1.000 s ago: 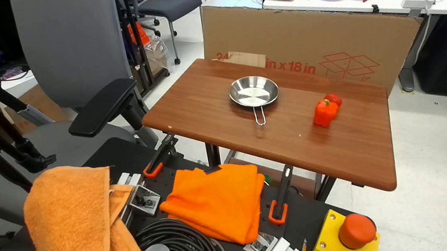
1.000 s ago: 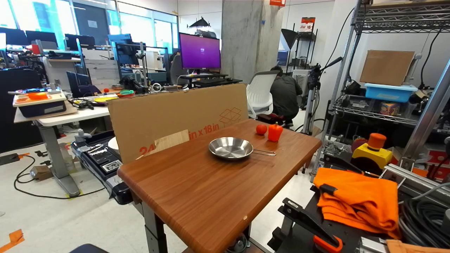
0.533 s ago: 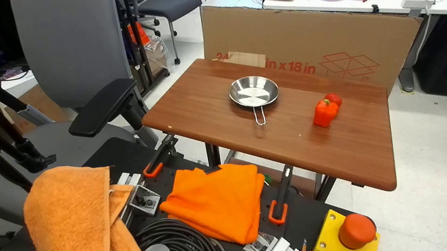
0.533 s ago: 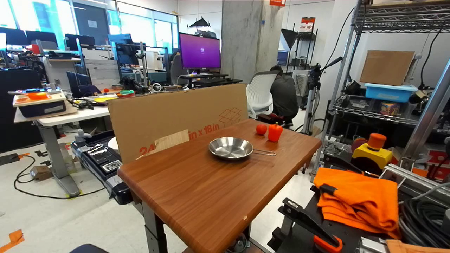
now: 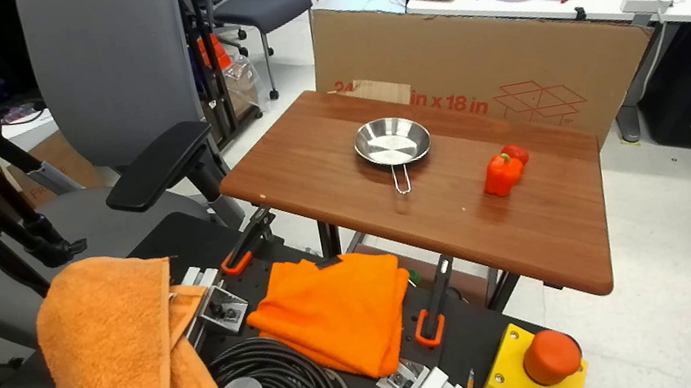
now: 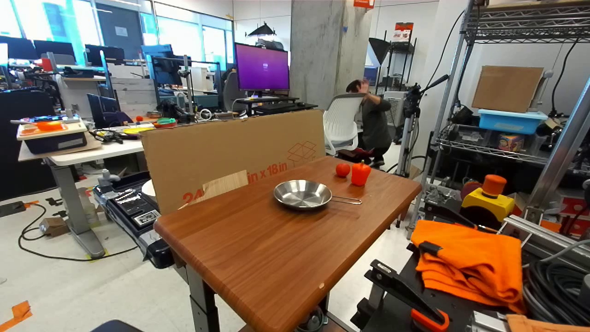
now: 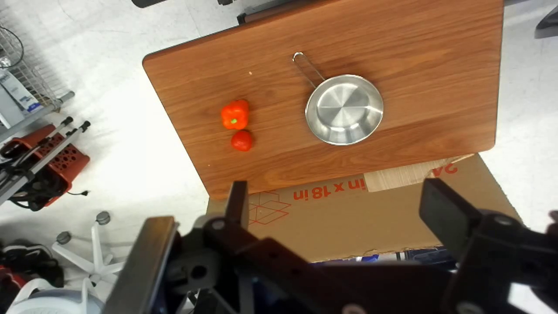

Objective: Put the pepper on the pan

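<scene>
Orange-red and chunky, the pepper (image 7: pixel 235 114) is leftmost of the things on the wood-grained table (image 7: pixel 427 52), standing stem up. As the wrist view shows it, it lies beyond the tips of the claw (image 7: pixel 335 192) and off to the left, roughly in line with the left jaw rather than with the gap. Seen from above it looks nearly round, with no clear long axis, so turning the claw seems unlikely to matter much. Slightly to its right, on the side toward the claw, sits a smaller plain red piece (image 7: pixel 242 141), just beside it; whether they touch is hard to tell.

In the middle, the claw has its jaws spread wide and holds nothing, apparently well apart from the pepper; neither exterior view shows it. Straight ahead of the gap, to the right of the pepper, lies the shiny silver pan (image 7: pixel 344 109), its handle pointing away from the claw and leftward.

The next move likely calls for shifting the claw left and ahead until the pepper is between the jaws, then lowering; the red piece lies off the closing line, but could be nudged.
</scene>
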